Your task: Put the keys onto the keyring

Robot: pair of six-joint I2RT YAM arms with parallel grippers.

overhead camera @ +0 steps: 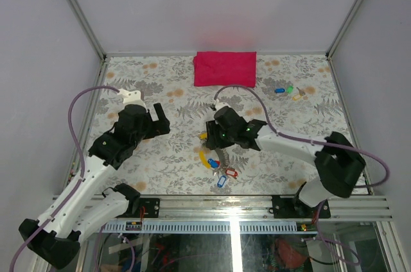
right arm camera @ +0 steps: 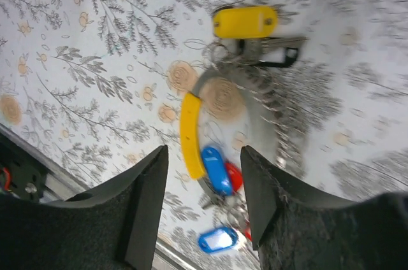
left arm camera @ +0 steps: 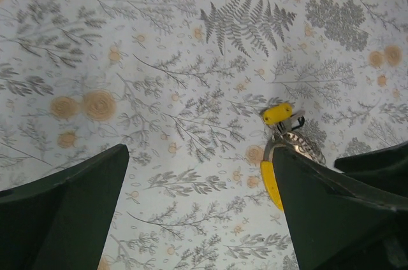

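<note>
R gripper (right arm camera: 204, 155) hovers, jaws apart & empty, over the bunch of keys (overhead camera: 217, 163) near centre. We can pick out the keyring there, though blurred. L gripper (left arm camera: 201, 152) is wide open just left. Loose keys (overhead camera: 289, 91) lie far right. Approach step, we reckon. Next: pin the ring.

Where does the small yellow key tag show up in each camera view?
Top external: the yellow key tag is just left of picture centre.
Left wrist: it is right of centre.
Right wrist: it is in the upper middle.
Shared landmark: the curved yellow strip close beside it, seen in all three views.
</note>
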